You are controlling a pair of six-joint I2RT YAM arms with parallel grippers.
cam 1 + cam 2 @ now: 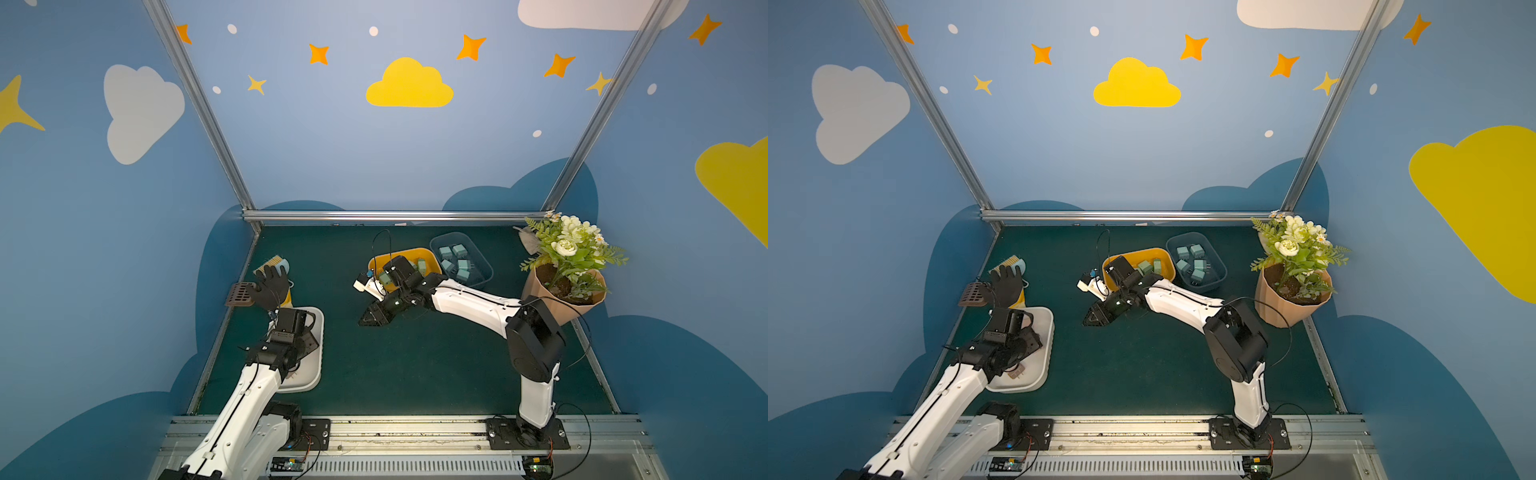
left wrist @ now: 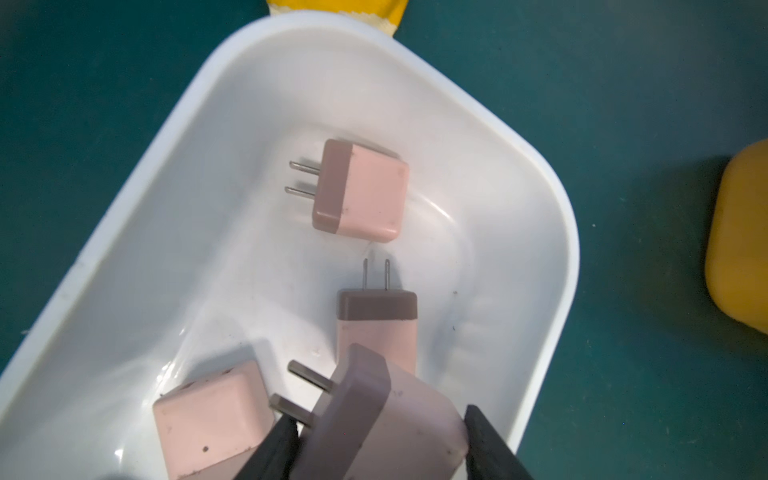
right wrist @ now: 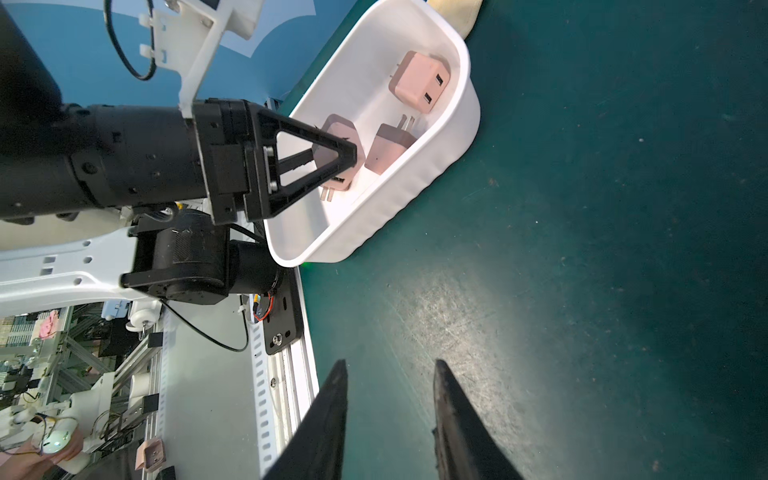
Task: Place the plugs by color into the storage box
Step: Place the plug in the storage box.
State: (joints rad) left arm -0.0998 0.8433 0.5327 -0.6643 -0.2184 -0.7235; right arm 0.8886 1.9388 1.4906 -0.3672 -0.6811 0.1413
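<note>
At the lower left of both top views the left arm's wrist covers most of the white bin, and only a lone pink plug peeks out beneath it. The left wrist view fills that gap: low in its frame the left gripper stands about half open, clamped on the sides of the held pink plug. Its prongs point frame-left over one of three loose pink plugs on the bin floor. Let go from here, it would probably land on that neighbour and rest tilted, or tip toward the near rim; whether they already touch I cannot tell. The right wrist view shows from the side that the held plug hangs inside the bin's mouth, and all three loose ones appear there. At centre the right gripper sits low over the bare mat, jaws a narrow gap apart with nothing between them. Its forearm crosses the near edge of the yellow bin holding green plugs, so a careless swing could shove that bin. Right of it, the blue bin holds teal plugs; only the top views show their contents.
</note>
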